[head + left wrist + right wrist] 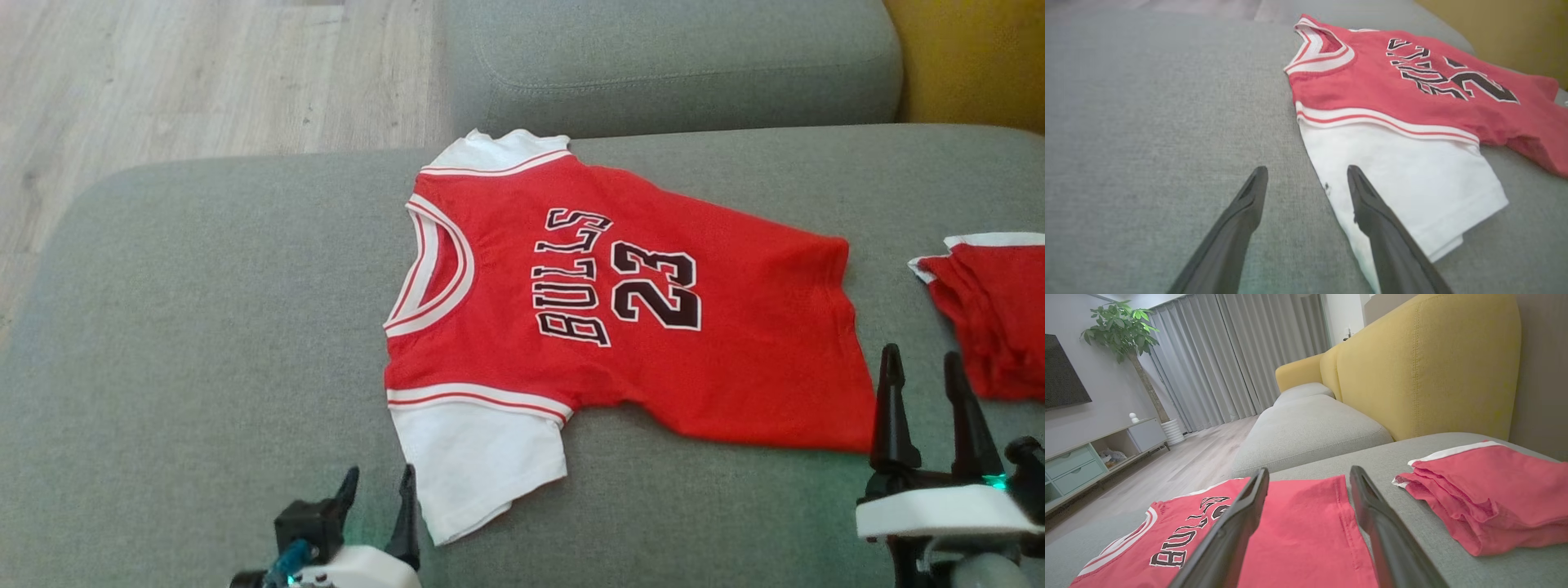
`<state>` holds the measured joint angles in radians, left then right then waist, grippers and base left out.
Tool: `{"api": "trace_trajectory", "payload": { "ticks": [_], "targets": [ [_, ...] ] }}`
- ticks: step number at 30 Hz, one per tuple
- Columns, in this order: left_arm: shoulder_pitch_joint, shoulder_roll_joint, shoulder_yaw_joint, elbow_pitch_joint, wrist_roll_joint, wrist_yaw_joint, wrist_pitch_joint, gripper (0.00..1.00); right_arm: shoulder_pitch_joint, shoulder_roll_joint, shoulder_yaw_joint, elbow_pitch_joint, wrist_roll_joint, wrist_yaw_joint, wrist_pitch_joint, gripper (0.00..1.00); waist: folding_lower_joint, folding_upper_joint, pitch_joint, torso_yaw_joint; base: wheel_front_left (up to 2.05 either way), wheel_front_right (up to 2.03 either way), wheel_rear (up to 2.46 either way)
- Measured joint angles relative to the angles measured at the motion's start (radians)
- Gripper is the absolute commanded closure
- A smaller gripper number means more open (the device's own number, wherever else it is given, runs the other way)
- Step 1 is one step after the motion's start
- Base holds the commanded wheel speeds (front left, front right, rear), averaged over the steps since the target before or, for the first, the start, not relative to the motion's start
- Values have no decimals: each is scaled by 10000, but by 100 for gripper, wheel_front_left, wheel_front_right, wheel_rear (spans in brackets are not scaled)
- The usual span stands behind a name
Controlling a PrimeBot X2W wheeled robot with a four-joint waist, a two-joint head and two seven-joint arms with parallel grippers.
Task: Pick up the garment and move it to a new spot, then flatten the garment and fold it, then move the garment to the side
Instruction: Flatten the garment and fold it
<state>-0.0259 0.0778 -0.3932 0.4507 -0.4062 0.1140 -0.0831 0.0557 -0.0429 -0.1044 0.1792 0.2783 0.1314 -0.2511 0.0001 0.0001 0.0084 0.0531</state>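
Jersey [653, 359], red with white sleeves, lettered BULLS 23, spread flat on grey sofa cushion [204, 367], collar toward robot's left. Left gripper [380, 471] open and empty, just beside nearest white sleeve [482, 457]. Right gripper [922, 353] open and empty, near jersey hem. Folded red garment [996, 318] farther right.

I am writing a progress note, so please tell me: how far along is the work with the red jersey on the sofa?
Looks done: the red-and-white Bulls jersey lies spread flat on the grey fabric sofa cushion. In hand: nothing is gripped; the left claw is open by the near white sleeve, the right claw open by the hem. Left: folding it and moving it aside.
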Motion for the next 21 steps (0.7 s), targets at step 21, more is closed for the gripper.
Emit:
{"api": "trace_trajectory", "payload": {
  "ticks": [21],
  "targets": [
    [-58, 69, -848, -209, -238, -263, 1914, 0, -166, 0, -8, 201, 36, 0, 0, 0, -1, 0, 548, -458, 0, 0, 0]
  ]
}}
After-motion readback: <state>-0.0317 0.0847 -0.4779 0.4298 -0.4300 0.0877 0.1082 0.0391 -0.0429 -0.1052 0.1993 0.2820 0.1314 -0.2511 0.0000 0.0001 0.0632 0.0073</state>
